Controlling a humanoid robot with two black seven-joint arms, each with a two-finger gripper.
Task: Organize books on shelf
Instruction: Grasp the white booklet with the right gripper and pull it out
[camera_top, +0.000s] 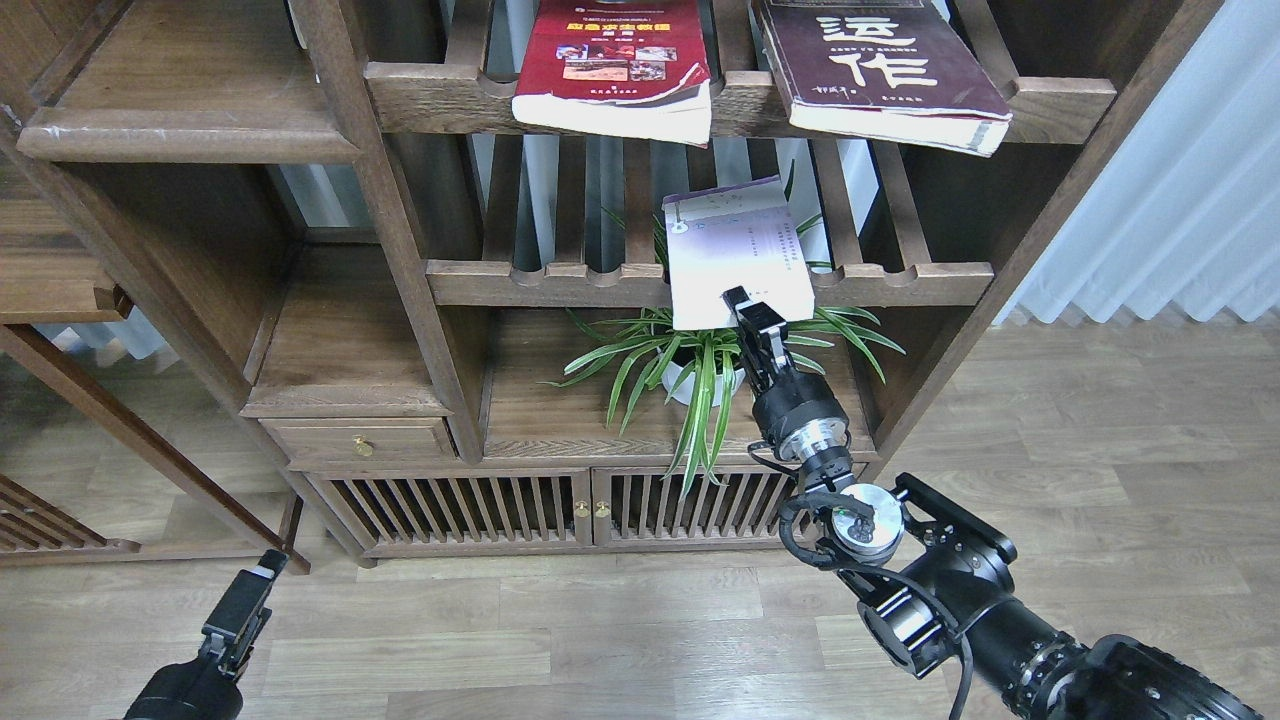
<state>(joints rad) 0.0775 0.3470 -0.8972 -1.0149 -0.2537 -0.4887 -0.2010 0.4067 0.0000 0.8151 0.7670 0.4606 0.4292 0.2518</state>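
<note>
Two books, red and maroon, on top rack, right fingers gripping lavender-white book, left fingers empty, open or closed unclear

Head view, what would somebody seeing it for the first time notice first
The eye goes first to the pale book in mid-air at the centre, pinched at its lower edge by the right gripper, in front of the middle slatted rack and above a spiky green potted plant. Next come the red book and the maroon book lying on the top rack, jutting over its front rail.
</note>
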